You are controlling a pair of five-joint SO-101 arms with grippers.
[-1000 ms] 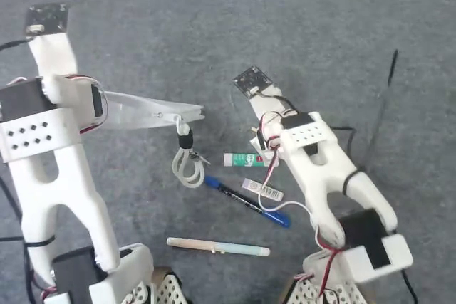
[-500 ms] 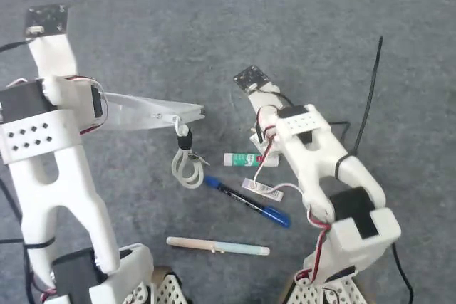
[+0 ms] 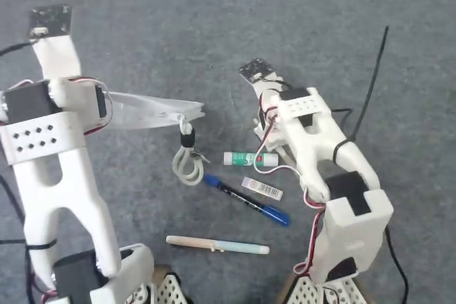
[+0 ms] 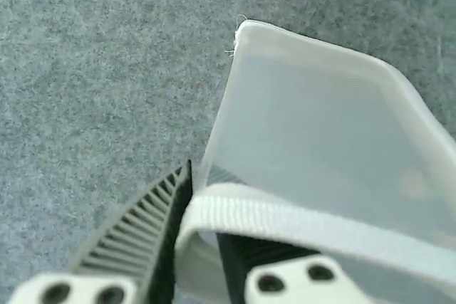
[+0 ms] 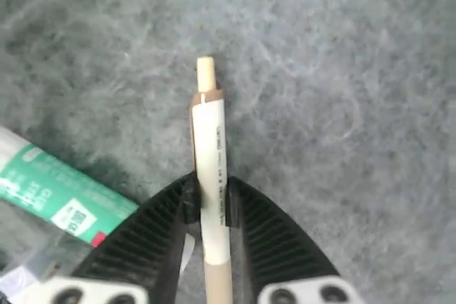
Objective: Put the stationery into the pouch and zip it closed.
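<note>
My left gripper (image 4: pixel 203 226) is shut on the white zipper edge of the translucent pouch (image 4: pixel 320 126). In the high view the pouch (image 3: pixel 153 113) sticks out sideways from the left arm, and its looped strap (image 3: pixel 187 165) hangs down to the mat. My right gripper (image 5: pixel 210 197) is shut on a cream pen (image 5: pixel 211 161) just above the mat. Next to it lies a green-and-white glue stick (image 5: pixel 60 190), which in the high view (image 3: pixel 249 159) sits beside the right arm's wrist (image 3: pixel 296 115). On the mat lie a blue pen (image 3: pixel 246 201), a small labelled eraser (image 3: pixel 261 189) and a pastel pen (image 3: pixel 217 246).
Grey carpet-like mat (image 3: pixel 178 40) covers the table. A black cable (image 3: pixel 370 97) rises at the right arm's far side. Both arm bases stand at the near edge. Open mat lies beyond the pouch and the arms.
The right arm has moved its gripper slightly down, uncovering more of the glue stick. Its upper link swung away from the near edge. The left arm and the pouch barely shifted.
</note>
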